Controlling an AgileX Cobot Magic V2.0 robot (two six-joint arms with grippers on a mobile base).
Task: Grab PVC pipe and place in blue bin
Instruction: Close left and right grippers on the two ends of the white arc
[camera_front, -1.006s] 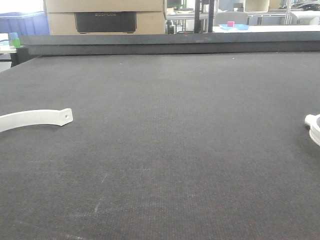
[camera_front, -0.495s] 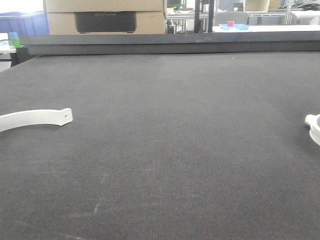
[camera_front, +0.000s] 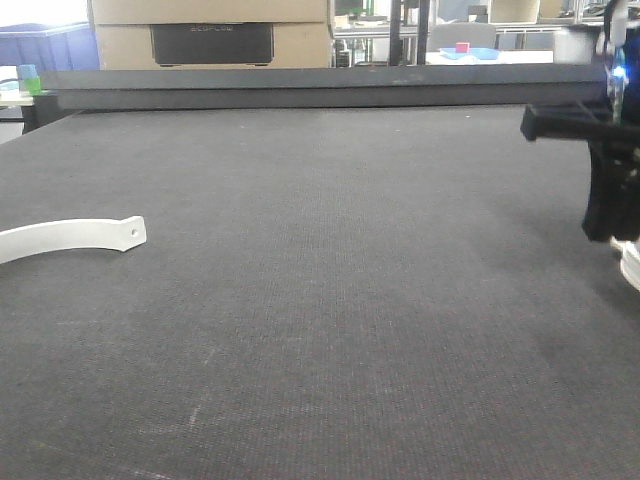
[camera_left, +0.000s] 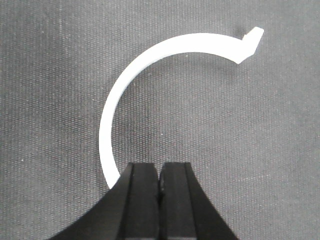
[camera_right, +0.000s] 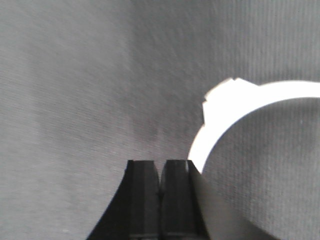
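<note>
The PVC pipe is out of view. A white curved plastic strip (camera_front: 70, 236) with a holed tab lies at the table's left edge. In the left wrist view this arc (camera_left: 125, 95) sits just ahead of my left gripper (camera_left: 160, 164), which is shut on nothing. A second white curved piece (camera_front: 631, 265) lies at the right edge. My right gripper (camera_front: 603, 232) hangs right beside it. In the right wrist view that gripper (camera_right: 160, 162) is shut and empty, with the piece (camera_right: 235, 107) just to its right. A blue bin (camera_front: 48, 45) stands far back left, beyond the table.
The dark fabric table (camera_front: 330, 300) ends in a raised dark rail (camera_front: 300, 85) at the back. Behind it stand a cardboard box (camera_front: 210, 30) and a blue tray with a red cube (camera_front: 465, 50).
My right arm has come into the front view at the right edge, down beside the right white piece. The left strip has not moved.
</note>
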